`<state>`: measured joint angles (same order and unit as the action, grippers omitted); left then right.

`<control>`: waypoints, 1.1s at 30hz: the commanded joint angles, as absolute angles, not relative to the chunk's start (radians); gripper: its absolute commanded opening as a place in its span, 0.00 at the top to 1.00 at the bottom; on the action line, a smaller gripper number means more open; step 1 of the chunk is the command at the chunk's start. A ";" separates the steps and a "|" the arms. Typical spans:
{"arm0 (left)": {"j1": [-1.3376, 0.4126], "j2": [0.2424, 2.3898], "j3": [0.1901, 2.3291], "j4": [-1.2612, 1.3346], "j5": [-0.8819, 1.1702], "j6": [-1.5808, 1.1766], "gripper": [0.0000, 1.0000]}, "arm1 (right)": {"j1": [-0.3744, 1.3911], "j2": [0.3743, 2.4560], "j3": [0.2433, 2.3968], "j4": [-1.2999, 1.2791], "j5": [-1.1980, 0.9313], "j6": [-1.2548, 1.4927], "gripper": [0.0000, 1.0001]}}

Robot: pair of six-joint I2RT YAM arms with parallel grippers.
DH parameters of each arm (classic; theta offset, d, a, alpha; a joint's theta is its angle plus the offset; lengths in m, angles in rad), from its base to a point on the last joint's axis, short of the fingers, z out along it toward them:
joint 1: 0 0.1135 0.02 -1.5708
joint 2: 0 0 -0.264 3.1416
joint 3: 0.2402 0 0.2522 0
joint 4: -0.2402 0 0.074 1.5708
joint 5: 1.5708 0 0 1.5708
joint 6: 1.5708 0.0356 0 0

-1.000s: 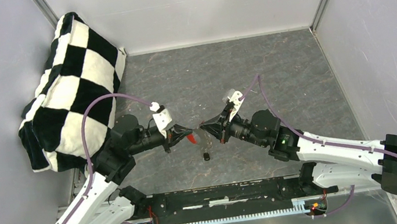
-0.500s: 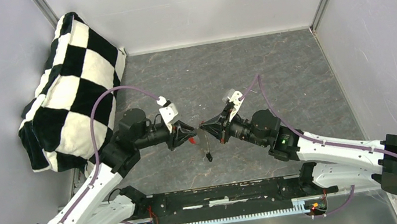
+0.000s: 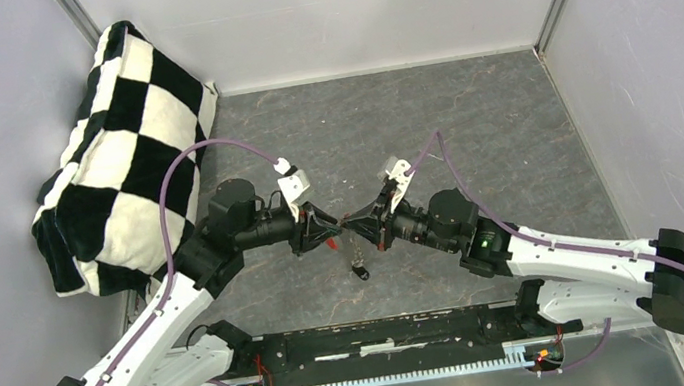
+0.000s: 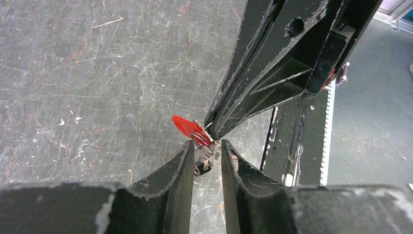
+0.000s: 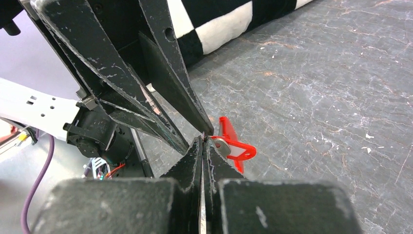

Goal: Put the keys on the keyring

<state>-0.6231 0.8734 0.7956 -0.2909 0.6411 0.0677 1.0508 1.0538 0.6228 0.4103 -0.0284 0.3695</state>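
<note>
The keyring (image 4: 204, 146), a small tangle of thin wire, is held up off the table (image 3: 470, 124) at the point where the two arms' tips meet. The red key (image 4: 186, 126) lies against the keyring's wire and sticks out to the left of it in the top view. The black key (image 3: 360, 272) hangs just below the keyring. The black key is attached to the keyring; whether the red key is threaded onto the wire cannot be told.

The right gripper (image 5: 203, 140) reaches the keyring from the right. Its fingers are pressed together with no gap, and the wire is pinched at their very tips. The left gripper (image 4: 207, 144) comes at the keyring from the left. Its fingers are apart, one on each side of the wire, and no contact with the wire shows. The two grippers' tips almost touch at the keyring.

Well to the left of the keyring and further back, a black-and-white checked cushion (image 3: 118, 134) leans against the wall.
</note>
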 commanded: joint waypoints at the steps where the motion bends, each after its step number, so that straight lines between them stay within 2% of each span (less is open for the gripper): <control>1: -0.620 0.866 0.836 -0.304 0.682 0.055 0.67 | 1.049 1.056 0.660 0.489 -0.049 0.355 1.00; 16: -0.620 0.875 0.825 -0.356 0.664 0.121 0.88 | 1.049 1.037 0.650 0.504 -0.065 0.349 1.00; 19: -0.620 0.880 0.829 -0.338 0.649 0.110 0.87 | 1.049 1.042 0.652 0.505 -0.076 0.350 1.00; 25: -0.620 0.893 0.833 -0.316 0.645 0.091 0.79 | 1.050 1.050 0.660 0.506 -0.092 0.342 1.00; 33: -0.620 0.900 0.846 -0.334 0.617 0.116 0.81 | 1.050 1.044 0.657 0.501 -0.103 0.332 1.00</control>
